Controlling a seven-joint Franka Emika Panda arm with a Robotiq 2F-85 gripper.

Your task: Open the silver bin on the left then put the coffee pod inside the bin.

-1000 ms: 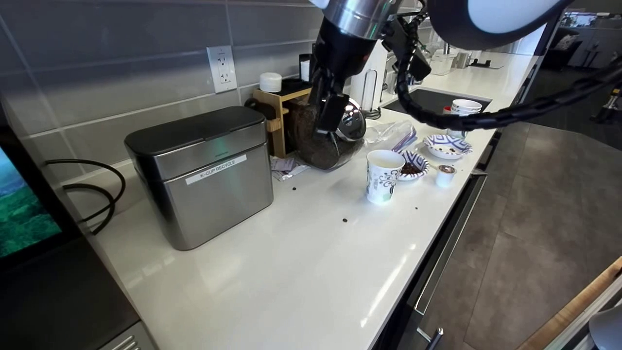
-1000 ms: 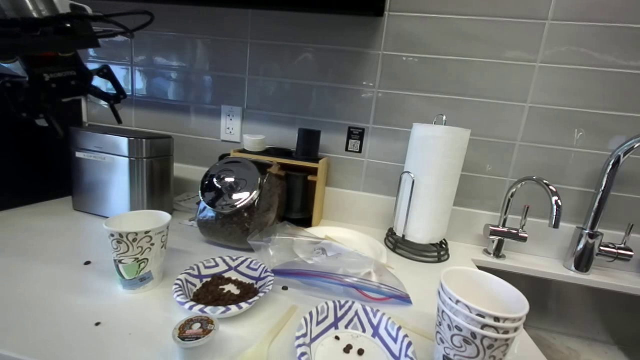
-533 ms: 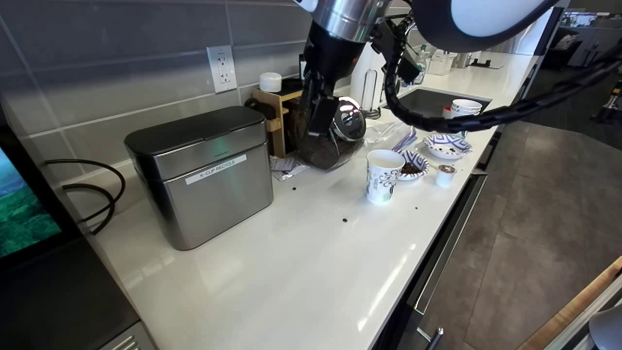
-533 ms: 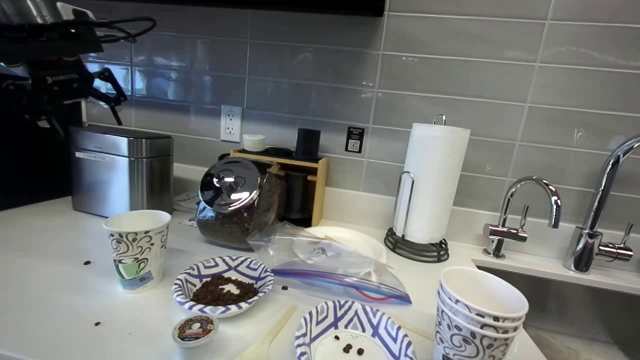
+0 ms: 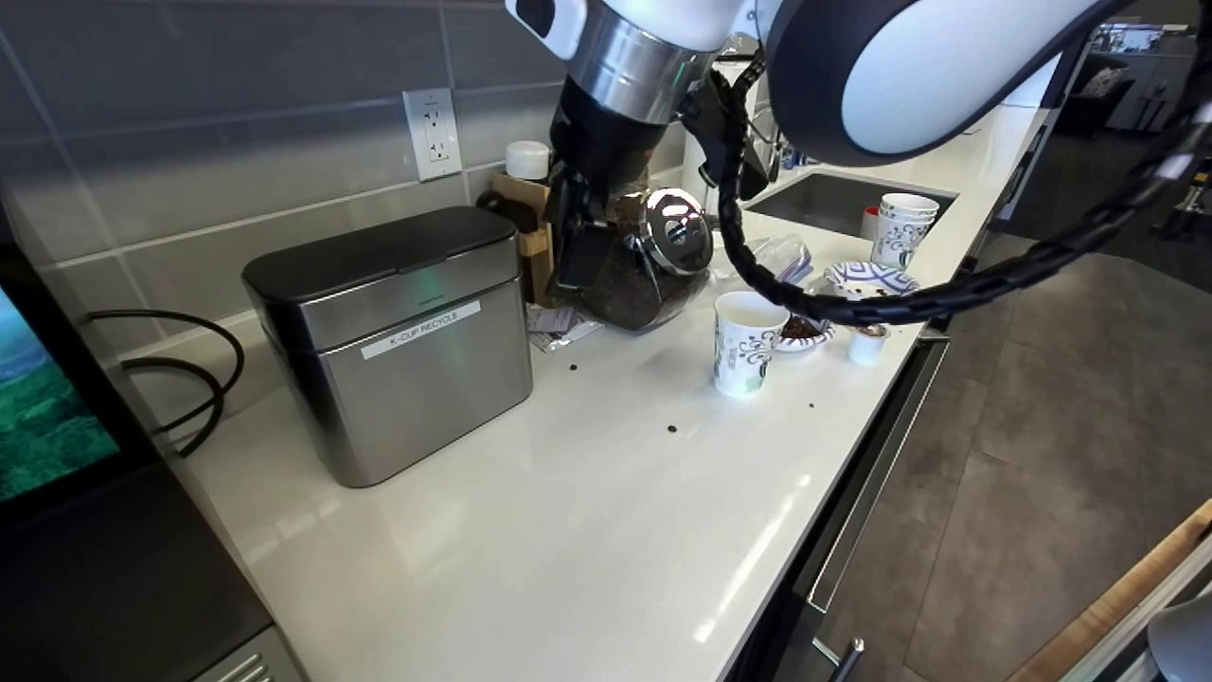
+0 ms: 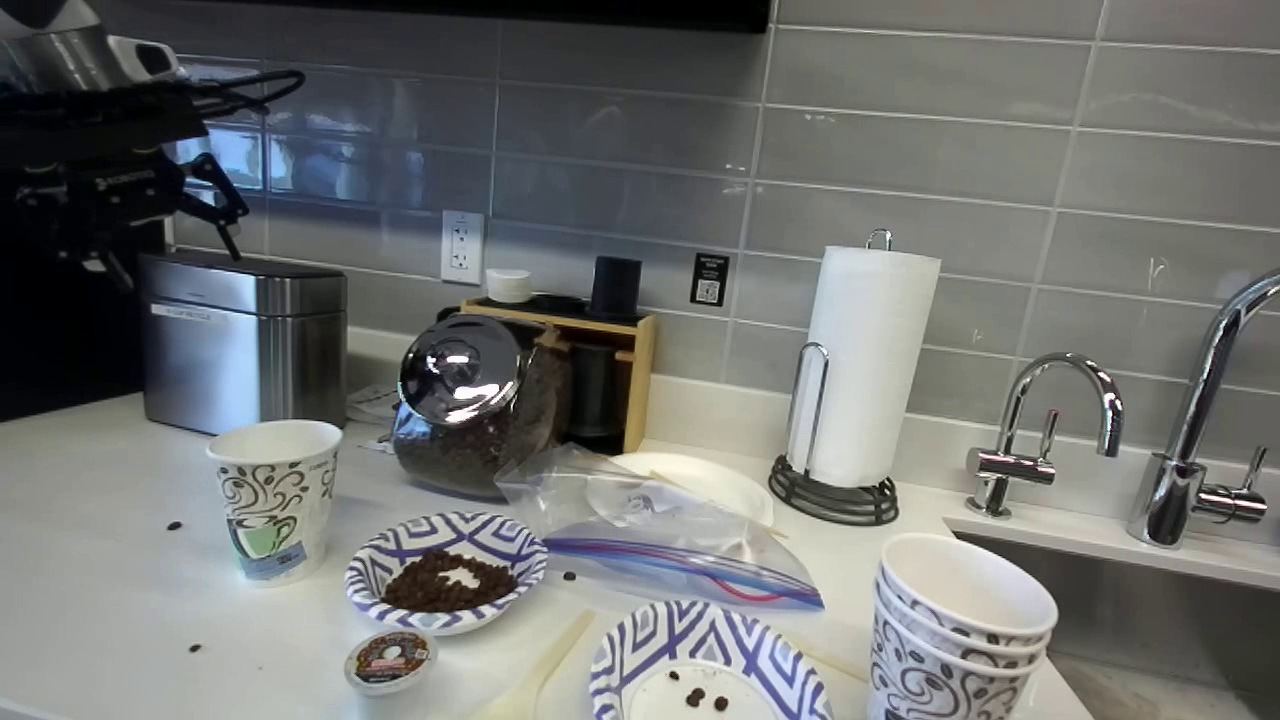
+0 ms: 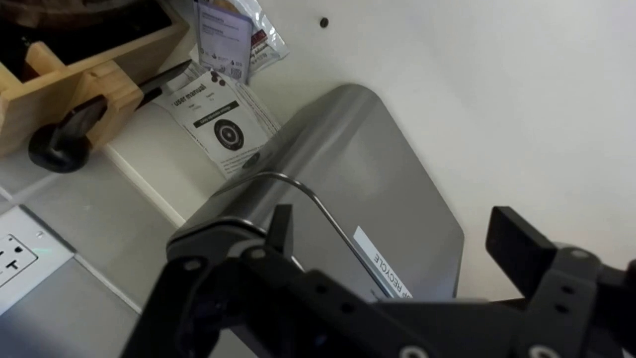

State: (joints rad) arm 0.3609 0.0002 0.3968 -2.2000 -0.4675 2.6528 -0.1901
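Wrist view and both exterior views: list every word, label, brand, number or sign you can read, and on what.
"K-CUP RECYCLE": on the label of the silver bin.
"user manual": on the leaflet, wrist view.
"ROBOTIQ" (blurred, probable): on the hand.
Too small or blurred to read: coffee pod, paper cup, purple packet, foil packet, black wall sign, and smaller print on the silver bin and the leaflet.

The bin (image 5: 431, 379) is silver, a white bowl (image 6: 450, 530) patterned blue.

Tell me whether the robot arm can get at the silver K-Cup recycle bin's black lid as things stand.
Likely yes: the fingers are open and hang near the silver K-Cup recycle bin, with nothing visibly blocking its closed black lid.
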